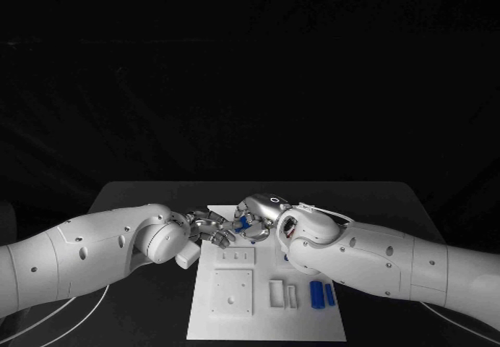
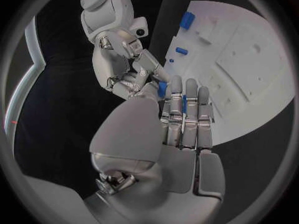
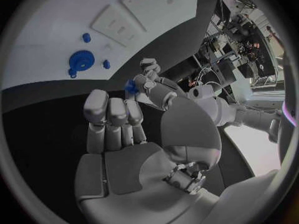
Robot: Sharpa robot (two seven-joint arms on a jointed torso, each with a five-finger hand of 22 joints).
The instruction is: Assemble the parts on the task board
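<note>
Showing blue gear (image 3: pixel 81 60), right wrist.

white task board (image 1: pixel 266 318), blue parts (image 1: pixel 322 293), black table (image 1: pixel 146 202)

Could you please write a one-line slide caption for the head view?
Both hands, left hand and right hand, meet over the task board's far end around a small blue part.

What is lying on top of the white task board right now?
On the task board, two blue parts lie near its right edge; a blue gear lies farther up. The left robot hand and right robot hand meet over the far end, covering the board there.
</note>
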